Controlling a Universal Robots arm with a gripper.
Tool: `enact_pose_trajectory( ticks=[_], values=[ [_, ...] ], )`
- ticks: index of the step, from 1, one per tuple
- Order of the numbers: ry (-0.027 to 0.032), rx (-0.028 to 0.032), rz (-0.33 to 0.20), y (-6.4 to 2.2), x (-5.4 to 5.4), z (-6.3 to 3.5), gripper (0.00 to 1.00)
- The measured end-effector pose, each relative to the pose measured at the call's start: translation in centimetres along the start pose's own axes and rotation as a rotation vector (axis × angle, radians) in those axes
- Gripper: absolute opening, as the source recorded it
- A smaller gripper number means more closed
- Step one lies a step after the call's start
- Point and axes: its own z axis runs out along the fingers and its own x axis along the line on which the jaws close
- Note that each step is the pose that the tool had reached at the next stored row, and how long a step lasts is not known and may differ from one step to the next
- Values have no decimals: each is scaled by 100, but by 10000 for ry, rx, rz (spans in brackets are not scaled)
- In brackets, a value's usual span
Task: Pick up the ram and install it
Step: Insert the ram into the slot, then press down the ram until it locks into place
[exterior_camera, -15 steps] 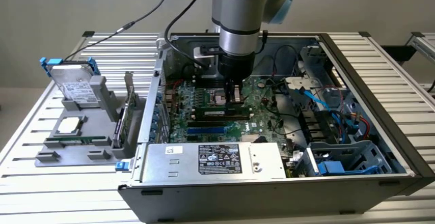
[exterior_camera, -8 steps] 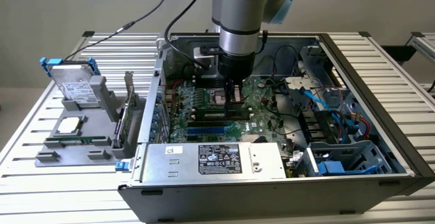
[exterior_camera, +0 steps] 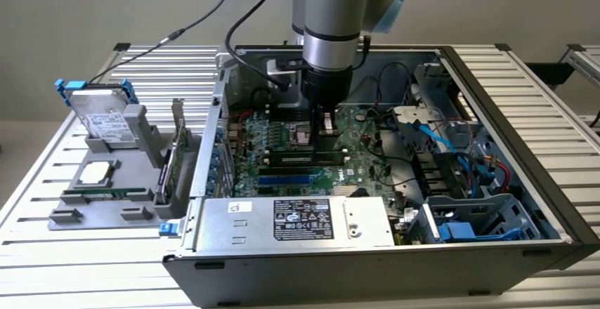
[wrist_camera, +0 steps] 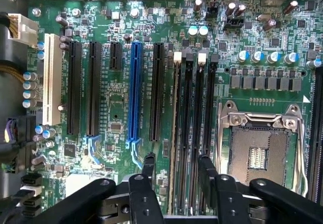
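My gripper (exterior_camera: 325,132) hangs low inside the open computer case (exterior_camera: 525,133), just over the motherboard (exterior_camera: 281,140). In the wrist view the gripper (wrist_camera: 177,164) is open, its black fingers (wrist_camera: 149,164) straddling one of the long black memory slots (wrist_camera: 182,123) beside the empty processor socket (wrist_camera: 260,143). Nothing is gripped between them. A thin green edge runs along that slot, which may be the ram seated edge-on; I cannot tell for sure. In the exterior view a dark stick with green edges (exterior_camera: 302,157) lies in the slots just below the gripper.
A grey parts holder (exterior_camera: 103,196) at the exterior view's left carries a hard drive (exterior_camera: 98,116), a processor (exterior_camera: 97,173) and a green strip (exterior_camera: 103,194). An upright card (exterior_camera: 176,154) stands next to it. The power supply (exterior_camera: 300,221) and blue cables (exterior_camera: 459,147) crowd the case.
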Motion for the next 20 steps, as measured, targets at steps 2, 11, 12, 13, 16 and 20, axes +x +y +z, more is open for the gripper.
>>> enact_pose_trajectory(
  ticks=[2, 11, 12, 13, 16, 20],
  values=[
    [0, 0, 1, 2, 5, -60, 47],
    [0, 0, 1, 5, 8, -122, 32],
    [0, 0, 1, 5, 8, -122, 26],
    [0, 0, 1, 5, 8, -122, 20],
    [0, -1, 1, 5, 8, -122, 10],
    [0, -1, 1, 5, 8, -122, 10]
  ],
)
